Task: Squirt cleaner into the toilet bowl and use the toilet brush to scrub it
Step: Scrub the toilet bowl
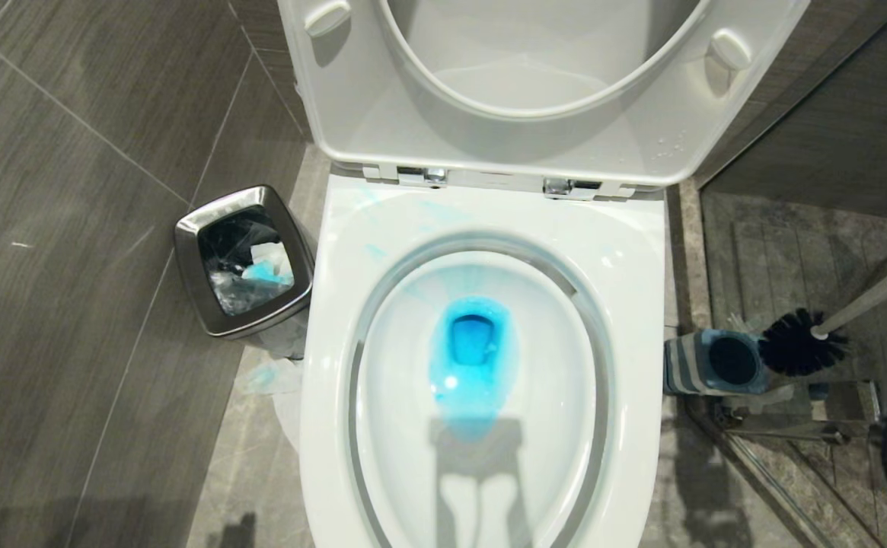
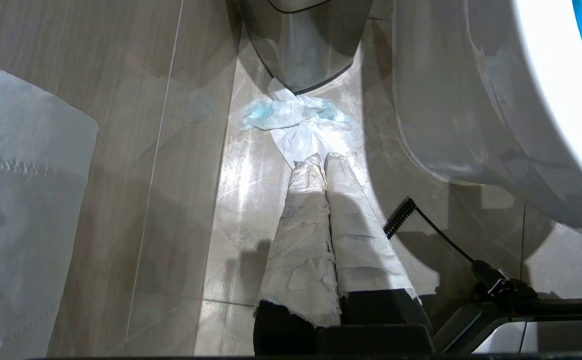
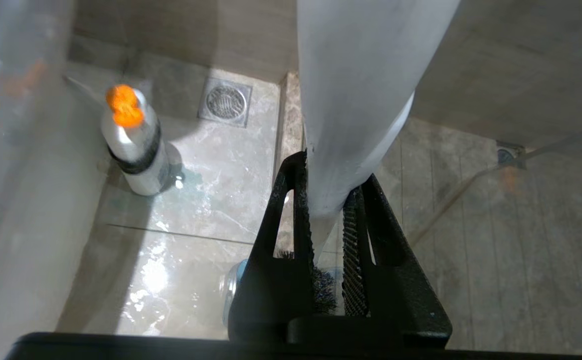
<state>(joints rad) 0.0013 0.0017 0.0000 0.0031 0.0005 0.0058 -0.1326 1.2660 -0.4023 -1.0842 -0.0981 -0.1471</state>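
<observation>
The toilet bowl stands with seat and lid raised. The cleaner tints its water vivid blue, and pale blue streaks mark the rim. To the bowl's right, the toilet brush hangs tilted with its black bristles just outside the striped grey-and-blue holder. My right gripper is shut on the brush's white handle. My left gripper, its fingers wrapped in white tape, is shut and empty, low over the floor left of the bowl.
A steel bin with blue-stained tissues stands left of the toilet, and a stained tissue lies on the floor before it. A paper roll is close by the left arm. A bottle with an orange cap and a floor drain lie right of the toilet.
</observation>
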